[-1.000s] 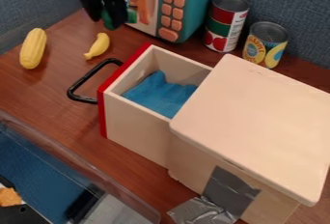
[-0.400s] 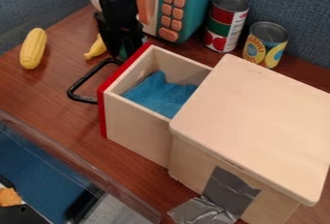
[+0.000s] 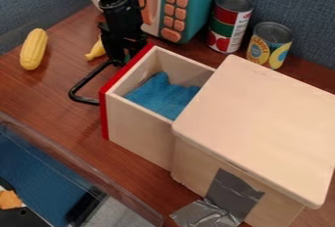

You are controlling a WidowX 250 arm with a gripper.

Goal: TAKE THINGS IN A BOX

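Observation:
The black gripper (image 3: 124,55) hangs low at the upper left in the camera view, just behind the box's red front edge and above the rear end of its black handle. A small bit of something dark green (image 3: 128,56) shows at its lower end, mostly hidden by the gripper. The wooden box (image 3: 140,130) has its drawer pulled out, with a blue cloth (image 3: 163,95) lying inside. Left of the gripper lies a small yellow banana (image 3: 96,50), partly covered by it. A yellow corn cob (image 3: 33,49) lies farther left.
A teal toy microwave (image 3: 200,6) stands behind the gripper. Two cans, one red and green (image 3: 229,23) and one yellow (image 3: 269,45), stand behind the box. A clear-walled bin (image 3: 78,165) occupies the lower left.
My gripper has come down and slightly right from beside the microwave to the drawer's front edge, and the green thing came along with it. The banana is now partly covered.

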